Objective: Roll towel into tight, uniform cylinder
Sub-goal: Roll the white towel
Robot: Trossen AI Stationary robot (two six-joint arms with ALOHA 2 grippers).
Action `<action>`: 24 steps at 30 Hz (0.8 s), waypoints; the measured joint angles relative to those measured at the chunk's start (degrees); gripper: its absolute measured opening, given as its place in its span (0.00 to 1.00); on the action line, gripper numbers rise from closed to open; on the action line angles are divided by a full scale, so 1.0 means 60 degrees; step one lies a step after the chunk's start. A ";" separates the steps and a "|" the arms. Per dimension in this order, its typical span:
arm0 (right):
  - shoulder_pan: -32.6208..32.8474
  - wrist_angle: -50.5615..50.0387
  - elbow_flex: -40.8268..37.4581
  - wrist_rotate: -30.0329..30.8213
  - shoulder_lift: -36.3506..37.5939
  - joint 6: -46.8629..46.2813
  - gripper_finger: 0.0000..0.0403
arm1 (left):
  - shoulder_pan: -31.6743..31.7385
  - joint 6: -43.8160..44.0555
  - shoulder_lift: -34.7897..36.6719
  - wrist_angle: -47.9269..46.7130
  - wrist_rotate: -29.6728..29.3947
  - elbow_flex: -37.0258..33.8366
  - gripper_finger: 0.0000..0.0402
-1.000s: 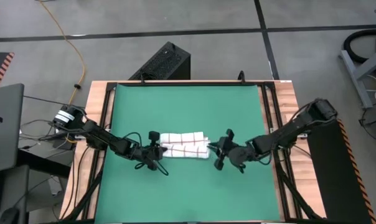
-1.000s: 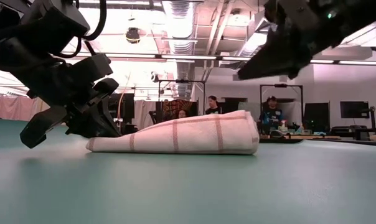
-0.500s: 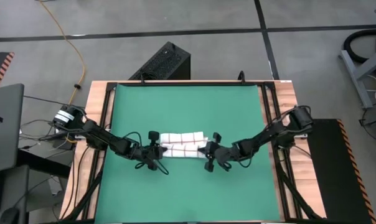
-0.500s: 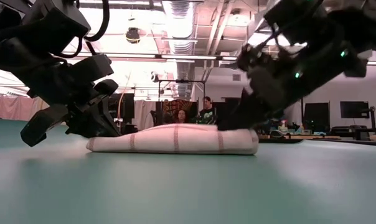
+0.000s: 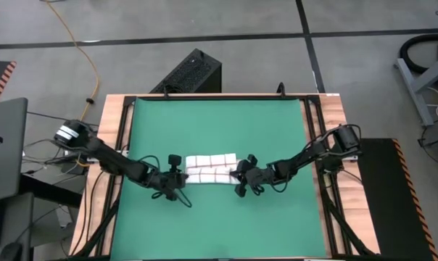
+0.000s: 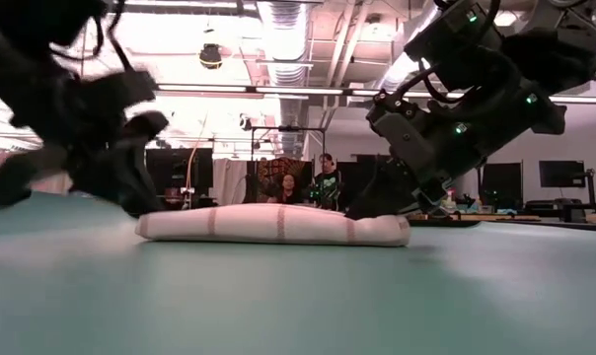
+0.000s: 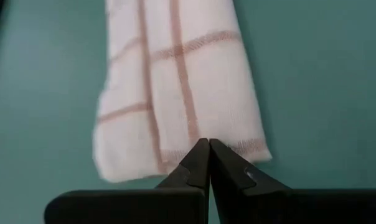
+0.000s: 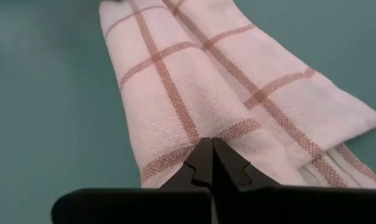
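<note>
From above, the towel [image 5: 211, 169] lies as a short flattened roll on the green mat [image 5: 219, 123], about midway between the tabletop's left and right edges and between its front edge and its back. The left pincer [image 5: 174, 177] sits at the roll's left end and the right pincer [image 5: 241, 176] at its right end, one arm to each end, probably so the roll can be worked evenly along its whole length.

At tabletop height, the roll [image 6: 273, 224] rests flat on the mat, low and wide rather than round, so it is not yet a tight cylinder. One dark pincer [image 6: 377, 202] presses down onto one end; by the overhead picture this is the right one. The other arm [image 6: 71, 128] comes down beside the opposite end. People show in the room behind.

In the left wrist view, the left pincer [image 7: 208, 155] has its tips pressed together, right at the hemmed end of the towel [image 7: 175, 87]. Whether any cloth is caught between them I cannot tell; it looks more like a touch than a hold.

In the right wrist view, the right pincer [image 8: 210, 154] is also closed tip to tip, resting on top of the towel [image 8: 206, 74] near its end, where folded layers fan out. It appears to press the cloth rather than hold it.
</note>
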State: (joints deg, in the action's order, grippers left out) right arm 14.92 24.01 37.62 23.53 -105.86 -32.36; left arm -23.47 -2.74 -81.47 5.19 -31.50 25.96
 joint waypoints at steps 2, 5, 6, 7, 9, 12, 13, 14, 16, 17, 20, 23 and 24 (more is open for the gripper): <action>0.0000 0.0021 -0.0016 -0.0042 0.0000 -0.0003 0.04 | -0.0195 0.0009 0.0511 0.0143 -0.0284 0.0002 0.00; -0.0001 0.0055 -0.0025 -0.0056 -0.0007 -0.0010 0.04 | -0.0347 -0.0874 0.0981 0.1902 -0.0317 -0.0123 0.00; -0.0001 0.0055 -0.0025 -0.0072 -0.0007 -0.0011 0.04 | -0.0344 -0.1341 0.0993 0.2730 -0.0188 -0.0233 0.00; -0.0001 0.0057 -0.0026 -0.0083 -0.0011 -0.0010 0.04 | -0.0285 -0.1850 0.0930 0.3551 0.0023 -0.0313 0.00; -0.0001 0.0096 -0.0039 -0.0095 -0.0015 -0.0007 0.04 | 0.0007 -0.2793 0.0611 0.5044 0.0427 -0.0418 0.00; -0.0001 0.0203 -0.0055 -0.0112 -0.0024 0.0112 0.04 | 0.0738 -0.3288 -0.0182 0.6299 0.1133 -0.0454 0.00; -0.0001 0.0256 -0.0058 -0.0118 -0.0031 0.0177 0.04 | 0.1003 -0.3271 -0.0506 0.6561 0.1535 -0.0428 0.00; -0.0001 0.0307 -0.0062 -0.0120 -0.0036 0.0201 0.04 | 0.1255 -0.3231 -0.0862 0.6893 0.1912 -0.0395 0.00; -0.0001 0.0332 -0.0065 -0.0125 -0.0036 0.0222 0.04 | 0.1637 -0.3234 -0.1584 0.7540 0.2363 -0.0197 0.00; -0.0001 0.0332 -0.0065 -0.0127 -0.0036 0.0222 0.04 | 0.1778 -0.3352 -0.1926 0.7778 0.2439 -0.0090 0.00; -0.0001 0.0332 -0.0065 -0.0133 -0.0040 0.0225 0.04 | 0.2047 -0.3780 -0.2854 0.8176 0.2533 0.0450 0.00; 0.0003 0.0332 -0.0065 -0.0138 -0.0040 0.0230 0.04 | 0.2230 -0.3914 -0.3516 0.7966 0.3118 0.1041 0.00; 0.0003 0.0332 -0.0065 -0.0138 -0.0040 0.0233 0.04 | 0.2280 -0.3897 -0.3740 0.7789 0.3238 0.1195 0.00</action>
State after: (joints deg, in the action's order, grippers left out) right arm 14.94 26.00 37.23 22.70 -106.10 -30.96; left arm -9.79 -26.12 -103.91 51.92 -12.08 33.13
